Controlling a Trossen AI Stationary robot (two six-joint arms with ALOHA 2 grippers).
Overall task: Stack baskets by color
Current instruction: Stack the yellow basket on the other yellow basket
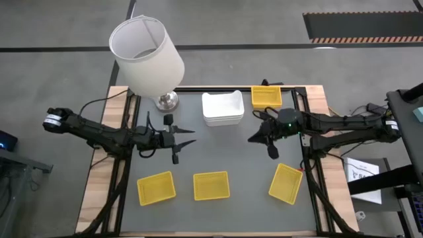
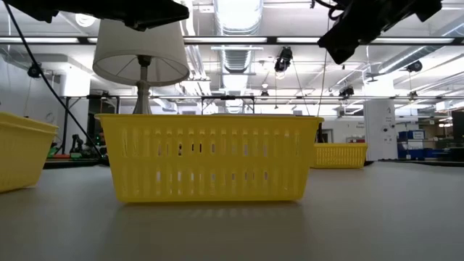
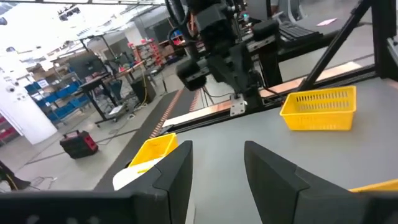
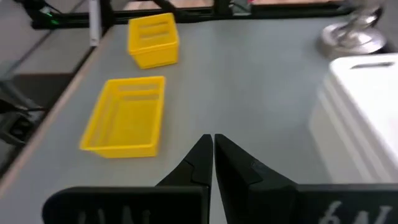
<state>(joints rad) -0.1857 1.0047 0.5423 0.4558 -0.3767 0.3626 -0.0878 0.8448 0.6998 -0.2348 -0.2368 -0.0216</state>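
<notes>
Three yellow baskets (image 1: 156, 187) (image 1: 211, 186) (image 1: 285, 183) sit apart along the table's near side, each on its bottom. A fourth yellow basket (image 1: 266, 97) rests at the far edge, beside a stack of white baskets (image 1: 221, 109). My left gripper (image 1: 188, 136) hovers open over the table's middle left, pointing right, its fingers (image 3: 177, 174) with nothing between them. My right gripper (image 1: 254, 139) hovers shut over the middle right, pointing left, and its shut tips (image 4: 213, 146) hold nothing. In the low view the middle yellow basket (image 2: 210, 156) fills the foreground.
A white-shaded lamp (image 1: 147, 56) on a chrome base (image 1: 166, 100) stands at the table's far left, next to the white stack. Bare grey tabletop (image 1: 225, 149) lies between the two grippers and the near row of baskets.
</notes>
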